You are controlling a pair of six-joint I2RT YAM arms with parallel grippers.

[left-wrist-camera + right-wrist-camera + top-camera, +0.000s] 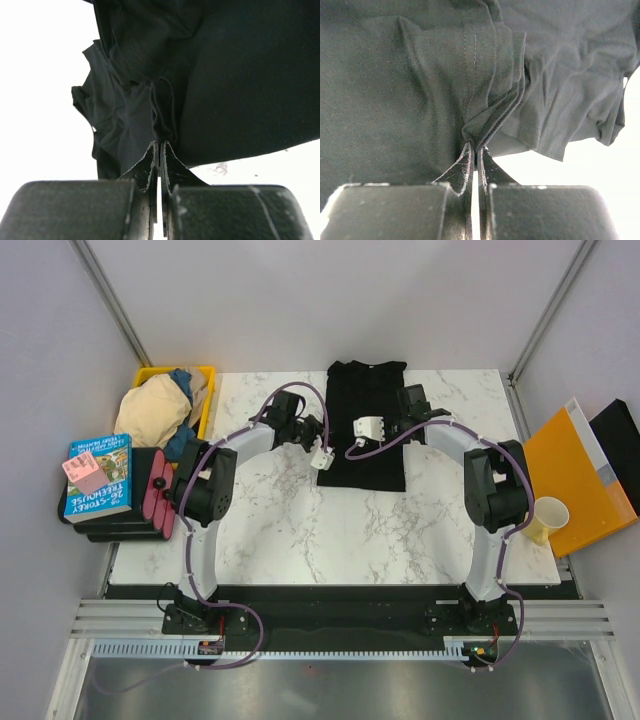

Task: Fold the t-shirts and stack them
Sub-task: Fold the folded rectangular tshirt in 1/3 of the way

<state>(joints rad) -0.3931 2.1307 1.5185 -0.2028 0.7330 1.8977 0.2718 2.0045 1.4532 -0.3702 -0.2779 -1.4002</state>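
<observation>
Your black t-shirt (367, 405) lies on the far middle of the counter (300, 540), collar away from the arms. Its sides appear turned in, so it reads as a narrow strip. The left pincer (159, 146) is pressed together on a bunched fold at the shirt's left edge. The right pincer (473, 146) is pinching a seamed fold, with several plies stacked between its tips. The beige t-shirt (150, 410) and the blue t-shirt (182, 378) sit heaped together in the yellow bin (207, 373) at the far left, not yet folded.

Expect this cloth to be light and limp. It will likely hang from whatever two points you hold, with the span between them drooping. The plies can slide over each other, so a shallow bite may drop the lower layer.

Take hold at hems and seams, where the doubled fabric gives the tips something thicker to grip. Keep both holds level so the cloth between them stays taut. The black fabric hides its creases in the wrist views, so judge the edges from the top view.
</observation>
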